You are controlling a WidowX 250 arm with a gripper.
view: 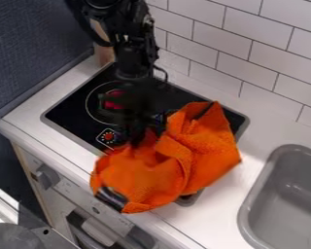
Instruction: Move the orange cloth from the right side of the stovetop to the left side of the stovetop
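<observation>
Arm point(133, 48) comes in from top edge, left of middle, gripper point(140, 137) pointing down around frame center, over the stove point(77, 113). Gripper's lower end is right at the orange cloth point(194, 148), on its upper-left side, looks like contact. Jaws: cannot tell if apart, together or clamped on the fabric; dark and blurred there. Cloth is bunched and folded, center to lower middle, over the right part of the stove and the counter's point(216, 221) front edge. Dark piece point(111, 198) at cloth's lower-left end, unclear what it is. Red marking point(114, 99) on the stove left of the arm. Sink point(252, 202) lower right, apart from cloth. Knob point(47, 176) lower left, on the front panel.

Step, my judgement: handling the cloth, either taking hold or letting go, can't say which. Next move calls for a sure pinch on a thick fold if lifting, or a clean straight-up release if backing off. Loose folds could snag on the gripper.
</observation>
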